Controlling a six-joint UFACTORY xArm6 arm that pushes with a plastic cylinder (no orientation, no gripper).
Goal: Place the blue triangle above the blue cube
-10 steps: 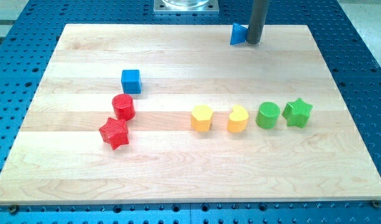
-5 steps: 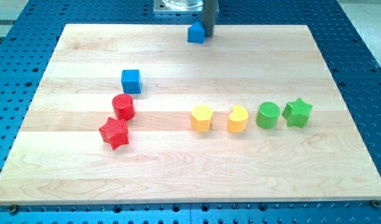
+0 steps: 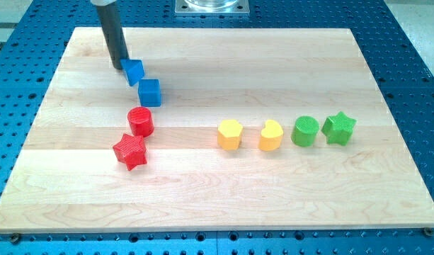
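While the dark straight rod comes down from the view's top left, my tip (image 3: 120,66) rests on the pale wooden tabletop (image 3: 217,184), touching the left side of the small blue triangle block (image 3: 134,71). That blue triangle sits just above and slightly left of the blue cube (image 3: 149,92), the two close enough that they look to be touching at a corner. Below the cube stands a red cylinder (image 3: 140,122), and just below that, touching it, a red star block (image 3: 130,151). Well apart, toward the view's right, four blocks form a row across the middle of the tabletop: a yellow hexagon-like block (image 3: 229,134), a yellow heart-shaped block (image 3: 271,135), a green cylinder (image 3: 305,131) and a green star (image 3: 339,127). No claw is fitted to this arm, so it has no spread or pressed state to report.
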